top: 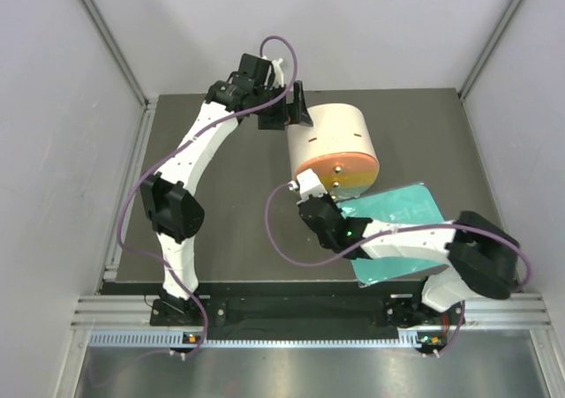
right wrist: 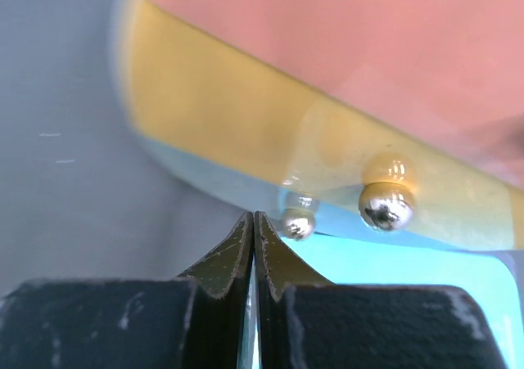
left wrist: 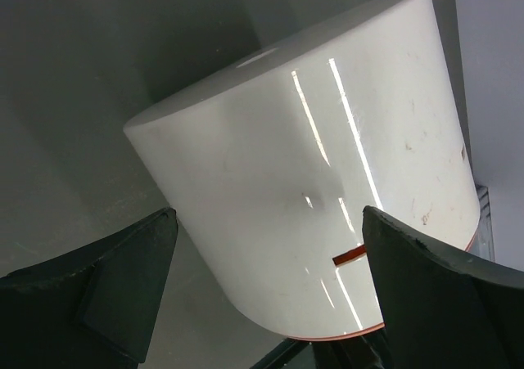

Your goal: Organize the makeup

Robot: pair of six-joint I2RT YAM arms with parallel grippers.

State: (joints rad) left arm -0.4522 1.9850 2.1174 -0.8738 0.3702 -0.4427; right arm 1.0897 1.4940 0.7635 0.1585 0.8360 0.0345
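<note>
No makeup shows in any view: the tubes, the compact and the black-and-gold piece are hidden or out of view. My left gripper (top: 284, 108) is open at the far middle of the mat, its jaws (left wrist: 268, 222) spread either side of the cream wall of the big cream-and-orange cylindrical box (top: 335, 142) (left wrist: 311, 140), which lies on its side. My right gripper (top: 309, 186) (right wrist: 255, 215) is shut, its tips just below the box's orange end (right wrist: 327, 42), with only a thin teal sliver in the slit.
The flat teal board (top: 397, 208) (right wrist: 393, 263) lies right of centre, partly under my right arm and the box. Two small metal balls (right wrist: 386, 205) stand out from the box's end. Grey walls close in the dark mat (top: 229, 230).
</note>
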